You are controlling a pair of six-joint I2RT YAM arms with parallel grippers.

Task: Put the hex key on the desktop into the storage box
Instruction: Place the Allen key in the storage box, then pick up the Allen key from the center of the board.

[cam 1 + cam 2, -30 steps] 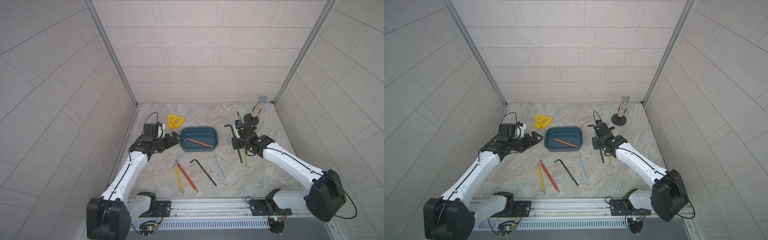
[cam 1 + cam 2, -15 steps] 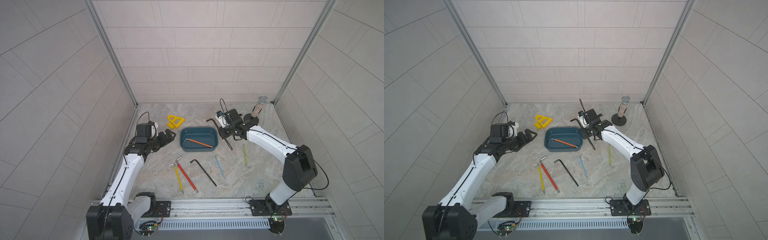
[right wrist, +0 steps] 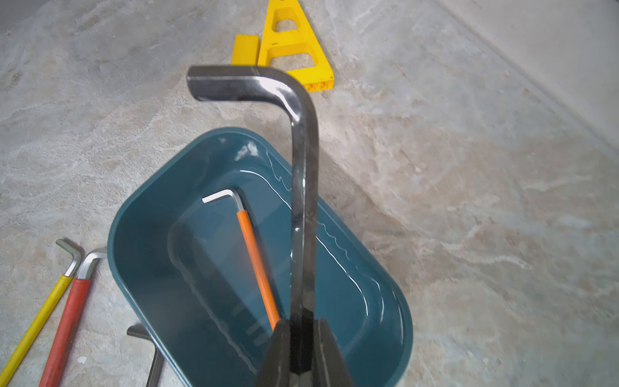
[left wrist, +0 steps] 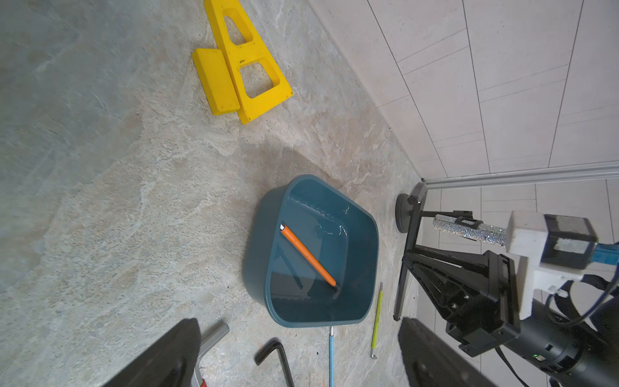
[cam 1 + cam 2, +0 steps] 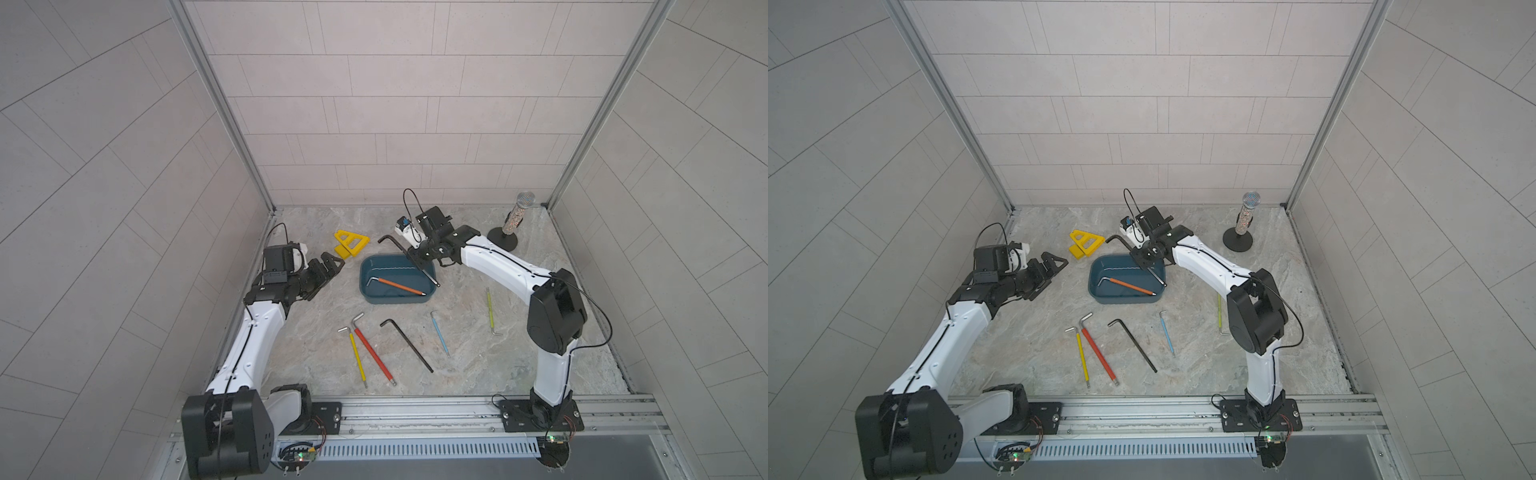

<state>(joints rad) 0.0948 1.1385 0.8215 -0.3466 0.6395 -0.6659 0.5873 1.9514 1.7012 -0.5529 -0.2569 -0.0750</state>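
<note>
Pinched tight between the jaws of the right gripper is the long arm of a black hex key, and nothing else; the shaft runs straight out ahead of the fingers, its bent short arm furthest from them. A second ago this gripper carried the same key over bare desktop, close to the yellow-green key and well to the side of the storage box. It has since swung across, so the box now lies beneath and ahead of the fingertips. That suggests the pick-up and most of the carry are done, with lowering and letting go left. The key seems held clear above the box, crossing the corner nearest the gripper's own arm, with its bend reaching past the rim. Released as it stands, it may perch on that rim rather than drop beside the orange key already inside. Further off, across the box, a red key, a yellow key, a second black key and a blue key lie on the desktop; furthest, the left gripper waits with jaws apart, empty
</note>
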